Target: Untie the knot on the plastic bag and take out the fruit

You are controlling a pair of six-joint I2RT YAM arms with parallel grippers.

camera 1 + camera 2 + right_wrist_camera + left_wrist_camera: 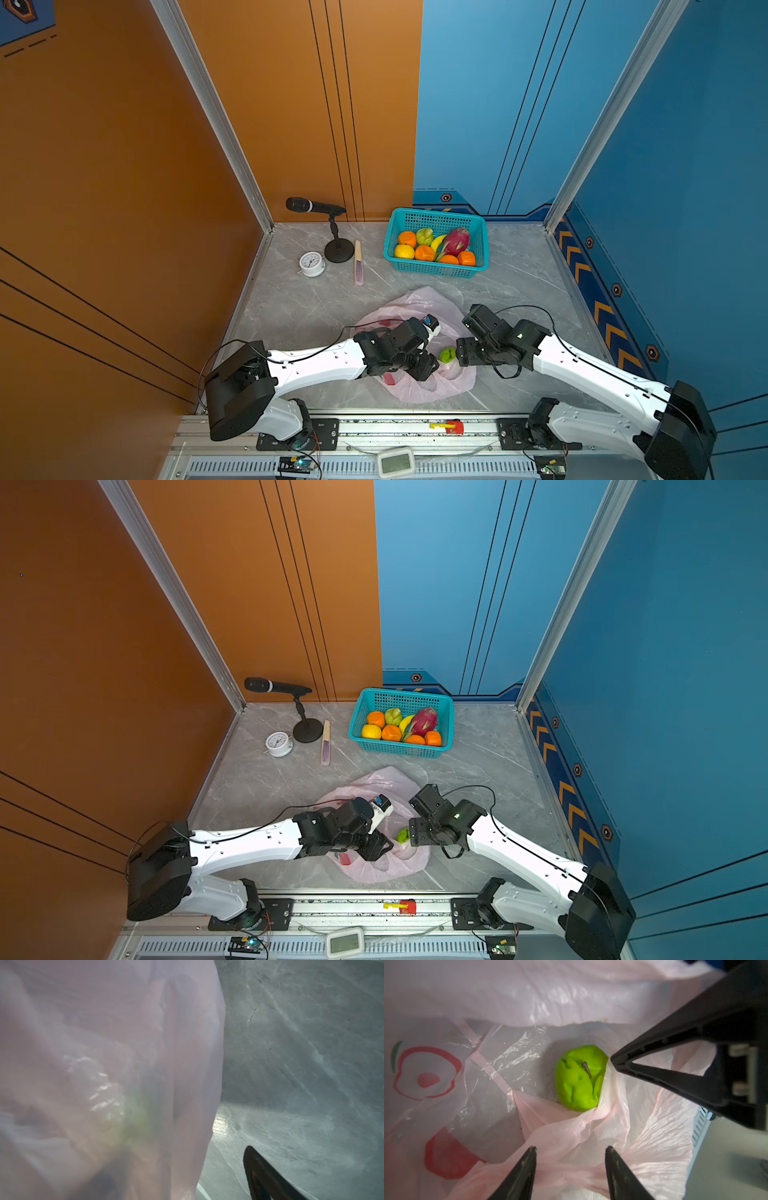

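Crinkly translucent plastic bag [571, 1001] cradles lumpy green fruit [579, 1078].

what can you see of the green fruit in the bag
The green fruit is bright lime, smooth and matte like moulded plastic or foam, with dented creases and a short dark curved stem facing the left wrist camera. It lies inside the opened plastic bag on crumpled pink film that laps over one edge. The right hand's fingertip sits right beside it; contact is unclear.
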